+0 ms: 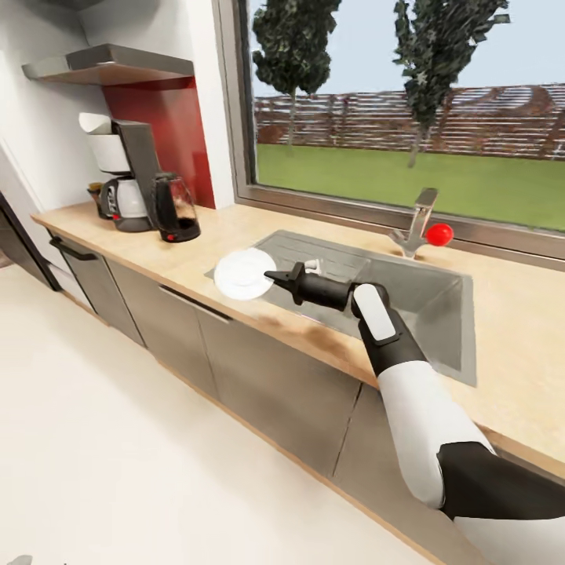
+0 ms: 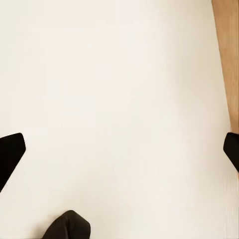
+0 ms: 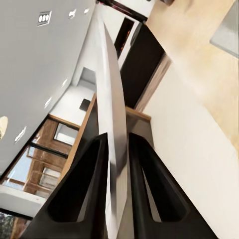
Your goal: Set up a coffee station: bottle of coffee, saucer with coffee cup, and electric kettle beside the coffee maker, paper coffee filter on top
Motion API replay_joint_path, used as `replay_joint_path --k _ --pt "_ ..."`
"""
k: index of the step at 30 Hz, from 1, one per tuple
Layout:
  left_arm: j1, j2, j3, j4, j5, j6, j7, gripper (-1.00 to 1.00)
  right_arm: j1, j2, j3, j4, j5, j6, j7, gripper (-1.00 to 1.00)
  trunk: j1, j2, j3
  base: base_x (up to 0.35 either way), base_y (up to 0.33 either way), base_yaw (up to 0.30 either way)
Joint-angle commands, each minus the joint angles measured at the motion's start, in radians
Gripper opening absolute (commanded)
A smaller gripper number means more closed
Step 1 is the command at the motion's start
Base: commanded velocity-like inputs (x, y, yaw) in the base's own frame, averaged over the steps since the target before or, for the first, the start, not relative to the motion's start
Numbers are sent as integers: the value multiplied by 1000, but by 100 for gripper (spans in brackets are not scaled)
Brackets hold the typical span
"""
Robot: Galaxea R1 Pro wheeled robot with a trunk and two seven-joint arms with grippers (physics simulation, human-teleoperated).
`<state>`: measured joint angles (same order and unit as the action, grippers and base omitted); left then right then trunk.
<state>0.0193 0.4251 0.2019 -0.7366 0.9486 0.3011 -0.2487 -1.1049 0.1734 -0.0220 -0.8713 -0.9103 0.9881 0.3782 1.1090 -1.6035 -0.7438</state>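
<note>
White saucer (image 1: 243, 274); black right pincer (image 1: 271, 276); light wood-grain countertop (image 1: 196, 243); grey cabinet fronts (image 1: 267, 377); red ball (image 1: 439, 233).

The left wrist view looks down on a pale cream floor (image 2: 119, 109), plain and evenly lit. Along one edge runs a narrow strip of light wood (image 2: 228, 55), widest at the corner and tapering away. The left tool (image 2: 119, 149) shows as two black fingertips, one (image 2: 11, 152) at one side of the picture and the other at the opposite side, set wide apart with bare floor between them. A rounded black shape (image 2: 68, 226) sits at the edge near the first fingertip.
</note>
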Motion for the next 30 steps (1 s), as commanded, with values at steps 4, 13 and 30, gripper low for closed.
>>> replay_joint_path --k 4,13,30 --pt "1 0 3 -1 9 9 -1 100 -1 1 -3 1 4 4 10 -100 0 0 -1 143 290 269" --pt "1 0 4 -1 9 9 -1 100 -1 1 -3 1 4 4 10 -100 0 0 -1 143 291 269" --pt "1 0 3 3 9 9 -1 100 -1 1 -4 23 6 4 10 -100 0 0 -1 234 267 198"
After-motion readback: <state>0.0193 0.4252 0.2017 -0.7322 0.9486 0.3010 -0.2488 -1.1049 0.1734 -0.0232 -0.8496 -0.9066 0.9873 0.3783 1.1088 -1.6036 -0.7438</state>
